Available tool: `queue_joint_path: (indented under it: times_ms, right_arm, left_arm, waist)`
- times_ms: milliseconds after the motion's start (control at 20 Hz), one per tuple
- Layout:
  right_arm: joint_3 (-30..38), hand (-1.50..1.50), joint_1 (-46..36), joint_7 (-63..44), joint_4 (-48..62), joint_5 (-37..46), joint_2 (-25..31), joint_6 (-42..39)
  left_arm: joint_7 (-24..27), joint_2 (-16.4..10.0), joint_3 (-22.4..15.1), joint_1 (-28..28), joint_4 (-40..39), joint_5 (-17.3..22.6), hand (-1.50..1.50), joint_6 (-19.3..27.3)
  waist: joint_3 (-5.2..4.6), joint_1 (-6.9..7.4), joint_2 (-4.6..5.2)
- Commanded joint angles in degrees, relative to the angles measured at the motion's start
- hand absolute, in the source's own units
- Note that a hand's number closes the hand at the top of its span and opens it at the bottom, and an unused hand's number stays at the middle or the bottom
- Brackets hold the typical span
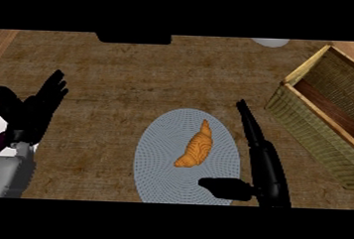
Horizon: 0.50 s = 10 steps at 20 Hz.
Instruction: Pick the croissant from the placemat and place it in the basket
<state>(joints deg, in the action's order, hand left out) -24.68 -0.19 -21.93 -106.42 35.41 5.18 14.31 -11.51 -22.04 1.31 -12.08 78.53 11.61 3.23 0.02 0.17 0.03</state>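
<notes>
An orange-brown croissant (197, 147) lies on the round grey-blue placemat (155, 160) in the lower middle of the counter. My right hand (261, 159) stands just right of the croissant, over the placemat's right edge, open with straight fingers pointing away and the thumb (223, 186) reaching left below the croissant; it does not touch it. The woven basket (323, 116) stands at the right edge, open side up, with nothing visible inside. My left hand (32, 109) rests open at the far left, fingers up.
A dark object (133, 38) sits at the counter's far edge, and part of a white round object (270, 42) shows at the top right. The wooden counter (122, 85) stretches between the hands.
</notes>
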Motion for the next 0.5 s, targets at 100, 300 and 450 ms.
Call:
queue_joint_path:
  times_ms: [100, 300, 450]
  right_arm:
    - [-0.4, -1.5, -1.7, 2.3, 11.3, 1.2, -2.8, 0.2]
    - [1.7, -1.5, -3.8, 1.9, 12.6, 0.7, -2.2, -3.9]
    - [4.7, -1.5, -8.3, 4.2, 20.5, 1.2, -4.1, -3.2]
  left_arm:
    - [-1.1, 1.5, 0.9, -5.1, -4.2, -1.9, 0.0, 0.0]
    - [-3.6, 1.7, 1.9, -0.1, 3.4, -1.5, 0.0, -1.1]
    - [1.7, 2.4, 2.8, 1.0, -0.7, -3.6, 0.0, -2.4]
  waist:
    - [-0.02, -0.33, 0.06]
    - [-0.01, -0.04, -0.08]
    - [-0.02, -0.04, -0.02]
